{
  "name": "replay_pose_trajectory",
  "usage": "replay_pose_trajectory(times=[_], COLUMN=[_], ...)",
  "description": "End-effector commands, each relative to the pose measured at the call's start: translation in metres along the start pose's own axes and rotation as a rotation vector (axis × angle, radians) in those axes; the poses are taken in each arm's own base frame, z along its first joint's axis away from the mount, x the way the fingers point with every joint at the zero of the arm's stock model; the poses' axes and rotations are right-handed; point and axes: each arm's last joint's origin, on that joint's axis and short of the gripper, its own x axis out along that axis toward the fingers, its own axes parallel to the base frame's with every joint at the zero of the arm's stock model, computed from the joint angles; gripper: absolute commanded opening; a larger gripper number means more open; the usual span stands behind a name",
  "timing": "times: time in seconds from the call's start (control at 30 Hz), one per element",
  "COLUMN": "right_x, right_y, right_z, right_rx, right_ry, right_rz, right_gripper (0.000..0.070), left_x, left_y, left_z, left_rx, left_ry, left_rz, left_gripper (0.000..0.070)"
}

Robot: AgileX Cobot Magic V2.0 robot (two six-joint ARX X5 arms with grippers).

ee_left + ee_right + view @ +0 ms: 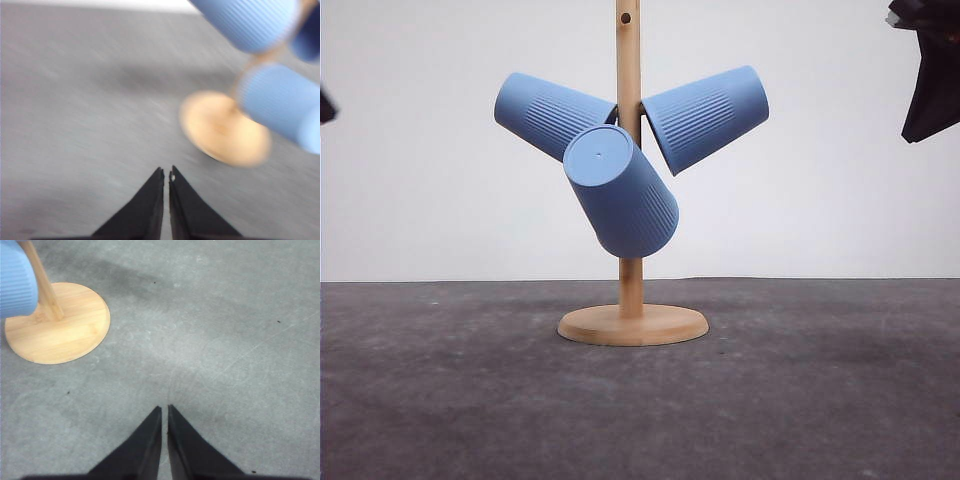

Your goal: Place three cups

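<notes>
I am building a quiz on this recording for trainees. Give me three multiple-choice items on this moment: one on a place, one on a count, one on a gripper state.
1. Where are the ribbed light-blue plastic cups?
A. Standing on the table
B. Hung on the wooden peg stand
C. Held in the grippers

2. How many cups are on the stand?
A. One
B. Two
C. Three

3. How do the right gripper's fingers stand?
A. Closed together, holding nothing
B. Wide open
C. Clamped on a cup

Answers:
1 B: the left cup, right cup and front cup all hang tilted off the wooden peg stand, above the grey table.
2 C: three cups count out around the post.
3 A: the right gripper has its tips nearly touching over bare table.
</notes>
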Motion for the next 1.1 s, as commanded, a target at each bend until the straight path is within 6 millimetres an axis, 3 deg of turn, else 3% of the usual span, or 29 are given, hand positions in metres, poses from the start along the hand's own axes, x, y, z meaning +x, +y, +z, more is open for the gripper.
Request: replay_pose_trajectory(times=[0.0,0.23,0.4,0.77,1.07], right_x=[-0.001,-0.001,-0.001,-0.001,-0.001], right_y=[0.000,0.000,0.000,0.000,0.000], right_z=[0.004,0.004,0.004,0.005,0.005], right_rx=[-0.006,-0.006,-0.006,-0.006,-0.006], right_ry=[-0.017,-0.016,-0.016,-0.019,-0.024], right_rz=[-0.002,-0.002,-0.002,-0.002,-0.002], right_gripper=[0.0016,0.0016,0.0016,0.0016,0.0016], left_x=[-0.003,-0.018,-0.022,-0.015,-0.015], left_y=[0.004,0.018,0.021,0.026,0.026], left_z=[-0.014,-0.077,-0.102,-0.121,-0.120], left_rx=[0.034,0.029,0.021,0.023,0.025], left_ry=[-0.069,-0.208,-0.224,-0.246,-0.256], left_rz=[0.048,0.217,0.261,0.298,0.297], left_gripper=[0.0000,0.0000,0.0000,0.0000,0.0000])
